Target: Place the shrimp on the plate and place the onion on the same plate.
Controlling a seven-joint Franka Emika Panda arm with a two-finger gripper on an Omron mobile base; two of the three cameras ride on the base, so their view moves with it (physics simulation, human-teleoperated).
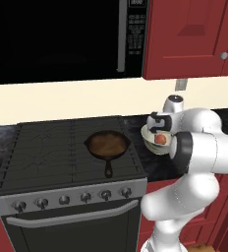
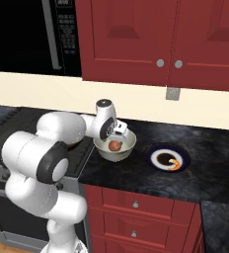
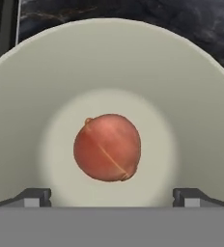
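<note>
The arm is folded, elbow near the base, with the hand reaching out and pointing down over the white bowl (image 2: pixel 115 147) on the dark counter (image 2: pixel 210 173). The gripper (image 3: pixel 112 197) hangs directly above the bowl, jaws spread wide and released, grasping nothing. The onion (image 3: pixel 107 147), a reddish-pink ball with a faint seam, lies in the bowl's centre. The shrimp (image 2: pixel 174 164), orange and curved, lies on the blue-rimmed plate (image 2: pixel 158 152), just right of the bowl. A dark skillet (image 1: pixel 106 144) sits on the stove to the left.
</note>
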